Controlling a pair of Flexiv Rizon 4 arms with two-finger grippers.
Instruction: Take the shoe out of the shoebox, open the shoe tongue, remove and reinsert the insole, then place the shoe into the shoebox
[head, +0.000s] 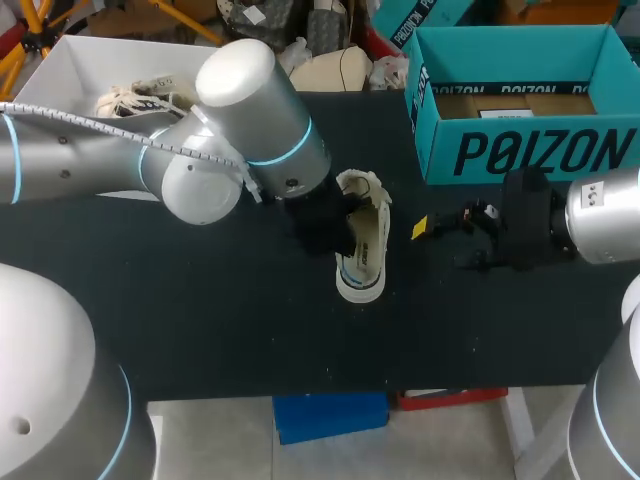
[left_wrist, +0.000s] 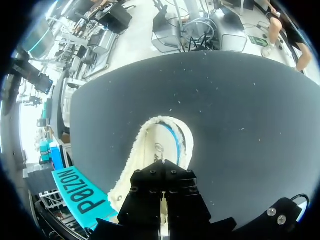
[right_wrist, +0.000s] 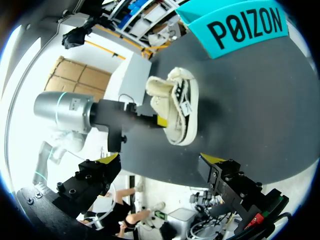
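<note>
Left tool (head: 335, 222), low and steeply tilted down, meets the shoe (head: 368, 250) side-on; grip cannot be told. Right tool (right_wrist: 160, 159), spread wide, faces the shoe.

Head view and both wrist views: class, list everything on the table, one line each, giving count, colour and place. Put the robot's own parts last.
shoe: one, cream-white, middle of the table, outside the shoebox.
shoebox: one, teal, open, back right of the table.
white box: one, white, back left; a cream bundle lies inside.
table: one, black, under everything.
left gripper: one, black, against the shoe's left side.
right gripper: one, black with yellow tips, open, right of the shoe and apart from it.
</note>
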